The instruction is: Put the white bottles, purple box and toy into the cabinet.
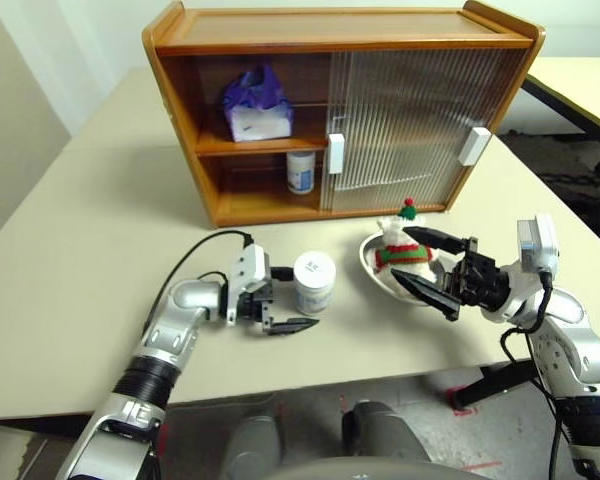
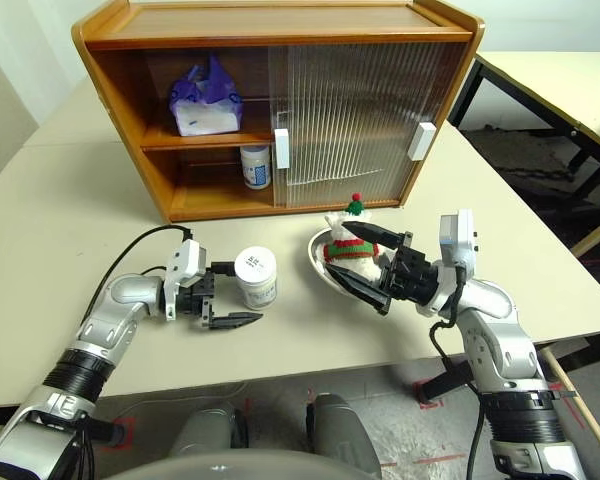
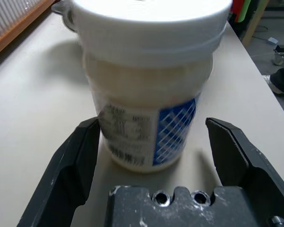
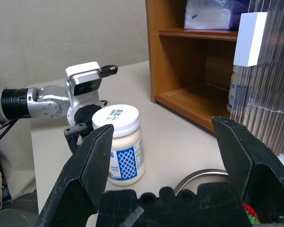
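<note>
Left claw (image 1: pixel 283 302): released, my fingers spread either side of the jar, not pinching it.
Right claw (image 1: pixel 432 270): wide open, hovering at the bowl (image 1: pixel 372 262).
Jar (image 1: pixel 313 283): upright on the table (image 1: pixel 70 280), in front of the cabinet (image 1: pixel 340 110).
Handling: I judge it rigid, light, slick plastic.
Grip: I'd squeeze the labelled body below the lid.
Bear (image 1: pixel 400 242): soft, sitting in the bowl.
</note>
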Tool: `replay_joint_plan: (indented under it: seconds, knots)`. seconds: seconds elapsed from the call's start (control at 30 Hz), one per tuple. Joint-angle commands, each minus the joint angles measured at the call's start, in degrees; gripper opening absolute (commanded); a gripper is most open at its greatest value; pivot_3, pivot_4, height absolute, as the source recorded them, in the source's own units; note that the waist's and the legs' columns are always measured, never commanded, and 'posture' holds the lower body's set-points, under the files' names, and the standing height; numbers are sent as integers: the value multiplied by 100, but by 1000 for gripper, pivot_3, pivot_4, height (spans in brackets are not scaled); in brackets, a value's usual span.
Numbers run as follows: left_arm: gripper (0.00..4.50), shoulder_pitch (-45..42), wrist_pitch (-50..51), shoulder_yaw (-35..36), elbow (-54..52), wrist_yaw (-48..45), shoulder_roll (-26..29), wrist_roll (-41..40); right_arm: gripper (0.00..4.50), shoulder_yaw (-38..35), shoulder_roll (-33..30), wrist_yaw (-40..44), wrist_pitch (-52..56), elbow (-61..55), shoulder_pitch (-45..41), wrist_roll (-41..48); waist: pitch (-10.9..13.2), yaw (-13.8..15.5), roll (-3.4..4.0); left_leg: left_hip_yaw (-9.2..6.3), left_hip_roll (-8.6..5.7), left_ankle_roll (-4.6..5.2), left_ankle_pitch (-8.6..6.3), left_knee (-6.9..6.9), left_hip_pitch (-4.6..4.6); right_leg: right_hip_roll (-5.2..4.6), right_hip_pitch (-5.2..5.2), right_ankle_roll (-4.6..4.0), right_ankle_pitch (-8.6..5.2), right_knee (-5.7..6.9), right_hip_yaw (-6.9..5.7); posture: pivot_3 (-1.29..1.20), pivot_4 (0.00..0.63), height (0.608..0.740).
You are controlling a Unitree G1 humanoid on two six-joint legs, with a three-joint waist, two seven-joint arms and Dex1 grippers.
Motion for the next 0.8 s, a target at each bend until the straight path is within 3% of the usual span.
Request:
replay_joint_plan:
  seconds: [0.03, 0.1, 0.37, 0.5, 0.8]
  knots:
    - [3520, -9, -9, -175, 86, 97, -88, 152, 4500, 8, -14, -20, -16, -23, 13, -39, -1, -1, 1, -1, 0, 0, 0, 0, 0, 0, 0, 1, 0, 0, 0, 57, 0, 740]
    - [3007, 27, -17, -164, 111, 169, -106, 164, 4500, 8, -19, -29, -17, -36, 25, -41, -1, 0, 2, 0, -1, 0, 0, 0, 0, -1, 1, 2, -1, 0, 2, 59, 0, 740]
    - [3000, 95, 64, 277, 59, 898, -297, 3, 4500, 65, 19, -34, -24, -31, 36, -66, -1, 17, 2, -1, -2, 2, 1, 0, 1, -4, 3, 7, 2, -1, 2, 71, 0, 740]
    - [3000, -87, 270, 852, 51, 2019, -530, -54, 4500, 65, 29, -32, -29, 9, -15, -67, 0, 12, 1, -2, -1, 6, 3, 1, 1, -3, 2, 10, 8, 1, 2, 76, 0, 740]
    - [3000, -905, 588, 1313, 802, 3820, -936, 302, 4500, 134, 50, -48, 13, 10, -122, -111, 0, 45, 0, -3, -4, 4, 3, 0, -4, 0, 0, 12, 8, -5, 2, 84, 0, 740]
